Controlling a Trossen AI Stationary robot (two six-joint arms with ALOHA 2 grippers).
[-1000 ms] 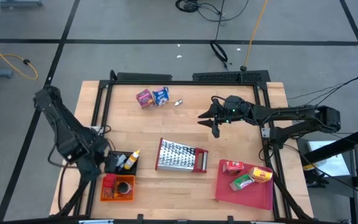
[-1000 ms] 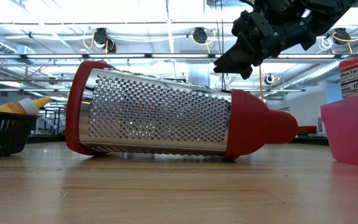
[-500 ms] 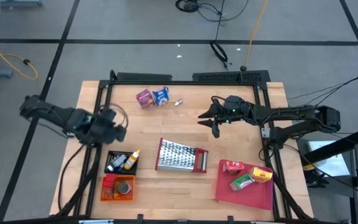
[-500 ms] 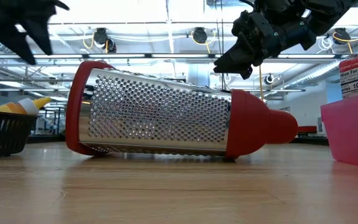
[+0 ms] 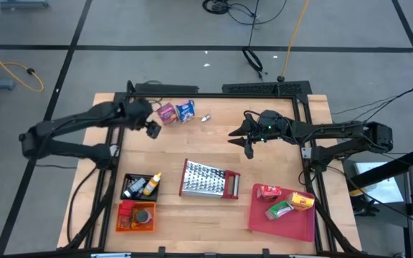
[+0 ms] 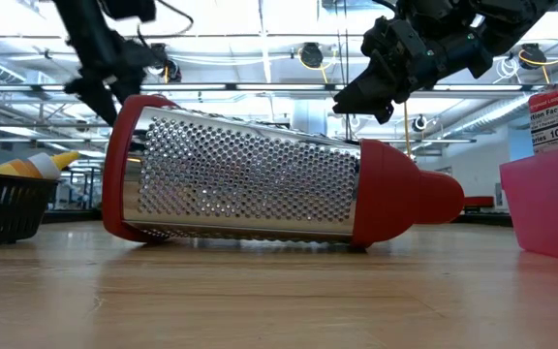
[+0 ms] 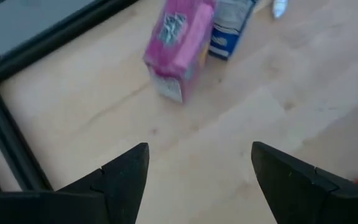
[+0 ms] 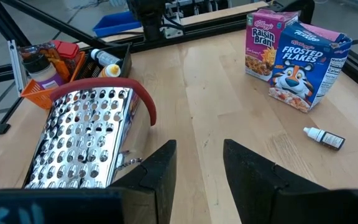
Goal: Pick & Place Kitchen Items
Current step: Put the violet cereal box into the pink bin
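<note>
Two small cereal boxes stand side by side at the far left of the table, a pink one (image 5: 166,112) (image 7: 173,53) and a blue one (image 5: 186,110) (image 7: 230,28). A tiny bottle (image 5: 206,117) (image 8: 324,138) lies just right of them. My left gripper (image 5: 151,127) (image 7: 197,168) hangs open above the wood, just left of and nearer than the pink box, tipped downward. My right gripper (image 5: 244,137) (image 8: 197,165) hovers open over the table's far middle, with nothing between its fingers.
A steel grater with a red end (image 5: 210,180) (image 6: 260,174) lies in the near middle. A black basket (image 5: 140,186) and an orange one (image 5: 136,216), both holding small items, sit near left. A red tray (image 5: 284,218) with boxes and a packet lies near right. A black frame (image 5: 214,92) rims the table.
My left gripper has swung from above the baskets at the near left toward the table's far edge, and now hangs beside the pink box. It has rolled about as it went and stays open. The right arm keeps still.
</note>
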